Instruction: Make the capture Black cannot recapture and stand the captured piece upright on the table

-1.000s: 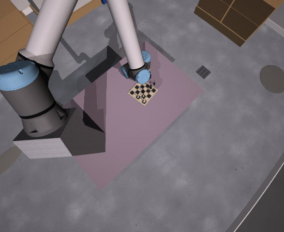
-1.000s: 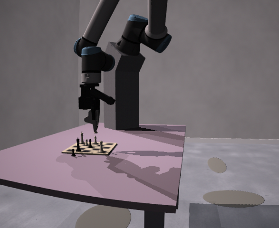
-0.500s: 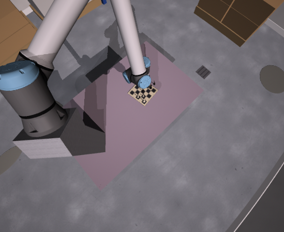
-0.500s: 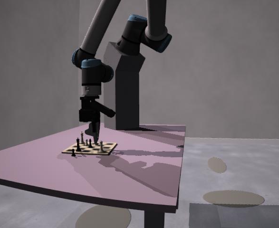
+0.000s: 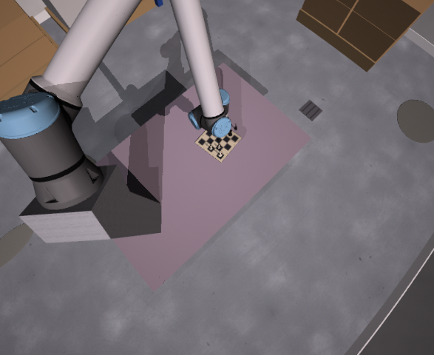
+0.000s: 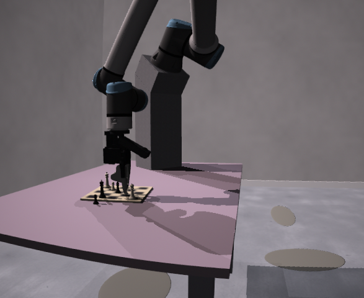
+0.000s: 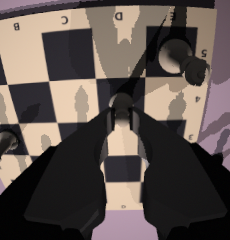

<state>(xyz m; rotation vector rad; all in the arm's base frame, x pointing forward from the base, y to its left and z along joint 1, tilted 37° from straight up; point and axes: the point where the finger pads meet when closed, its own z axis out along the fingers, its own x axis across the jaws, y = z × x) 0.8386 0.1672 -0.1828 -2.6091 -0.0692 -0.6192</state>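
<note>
My gripper [image 6: 125,191] [image 7: 121,109] is low over the board [image 5: 228,151] [image 6: 146,193] [image 7: 39,22] and shut on a light chess piece [image 7: 121,101]. The piece hangs upright, its base over D4; contact with the square is unclear. A tall white piece [image 6: 131,192] [image 7: 176,56] stands on E5. The tall black piece [image 5: 230,133] [image 6: 102,190] stands on E2, another black piece [image 5: 218,140] [image 6: 117,187] on C3. White pieces stand at A3 [image 5: 211,147], B2 [image 5: 219,146] and A1 [image 5: 219,154]. A small black pawn [image 5: 235,127] [image 6: 95,200] stands upright on the table beside the board.
The pink table [image 5: 194,202] [image 6: 175,231] carries the board. The wrist [image 5: 221,127] hides the rank-5 end of the board in the top view. My fingers hide C3 and E2 in the wrist view. The arm's pedestal [image 6: 165,135] stands beyond the board.
</note>
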